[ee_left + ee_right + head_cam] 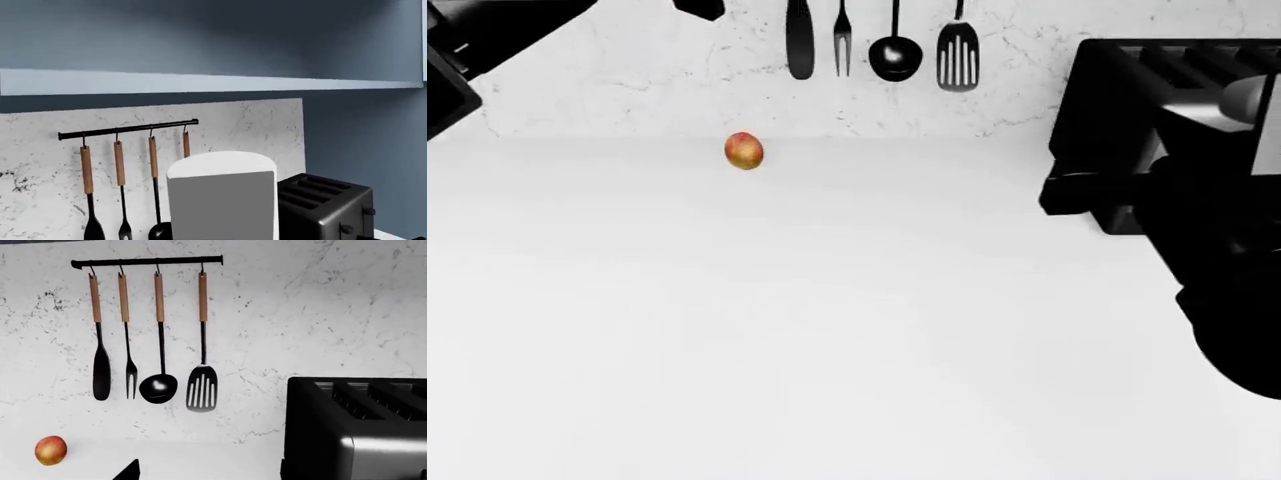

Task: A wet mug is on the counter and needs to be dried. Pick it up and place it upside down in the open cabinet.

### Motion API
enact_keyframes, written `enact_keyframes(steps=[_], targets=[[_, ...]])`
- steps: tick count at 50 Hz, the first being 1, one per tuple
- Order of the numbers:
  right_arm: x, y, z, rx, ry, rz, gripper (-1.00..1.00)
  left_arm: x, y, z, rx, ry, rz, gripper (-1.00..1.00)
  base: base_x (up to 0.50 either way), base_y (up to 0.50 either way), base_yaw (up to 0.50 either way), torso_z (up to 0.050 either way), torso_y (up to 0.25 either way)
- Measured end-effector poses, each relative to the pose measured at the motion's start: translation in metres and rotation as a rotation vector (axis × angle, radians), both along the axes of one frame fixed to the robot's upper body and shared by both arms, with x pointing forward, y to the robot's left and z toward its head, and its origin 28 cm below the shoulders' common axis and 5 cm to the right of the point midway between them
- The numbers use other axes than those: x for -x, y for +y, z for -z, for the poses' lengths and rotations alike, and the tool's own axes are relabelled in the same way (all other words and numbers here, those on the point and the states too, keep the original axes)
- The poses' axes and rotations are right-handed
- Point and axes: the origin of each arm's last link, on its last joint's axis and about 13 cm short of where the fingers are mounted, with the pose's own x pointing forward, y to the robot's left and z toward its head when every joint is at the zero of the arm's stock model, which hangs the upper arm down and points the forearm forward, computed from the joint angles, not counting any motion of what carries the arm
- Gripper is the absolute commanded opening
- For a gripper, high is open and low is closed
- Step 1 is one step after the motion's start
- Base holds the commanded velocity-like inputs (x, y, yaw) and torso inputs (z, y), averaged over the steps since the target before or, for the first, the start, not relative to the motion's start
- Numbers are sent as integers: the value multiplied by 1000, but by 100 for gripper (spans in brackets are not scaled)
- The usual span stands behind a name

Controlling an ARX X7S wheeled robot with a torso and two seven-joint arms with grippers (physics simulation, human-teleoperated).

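Left gripper: fingers out of frame; cannot tell whether spread or pinching.
Right gripper: two black fingertips show, spread wide apart; it is open.
Small plain white glossy cylindrical mug [222, 197]: seen only by the left wrist camera, close up, in front of the white marbled wall [40, 165], beside the black slotted toaster [325, 205], under the blue-grey cabinet edge [200, 82].
Head view: broad white counter [827, 330]; small round orange-red fruit [743, 151] at 10 o'clock; four black hanging utensils [894, 45] at 12; toaster at 2.
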Motion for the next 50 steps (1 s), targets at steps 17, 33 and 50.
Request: enact_keyframes(steps=[17,33,50], targets=[[-4,2,5,-15,-1,-15,100,-3,-11,-33,9,-141,-62,-100,0,0,0,1,1],[-5,1,7,-25,-2,-25,100,-18,-19,-72,56,-213,-138,-100,0,0,0,0,1],[-4,0,13,-29,-6,-44,100,-70,-26,-113,148,-235,-307,-100,0,0,0,0,1]])
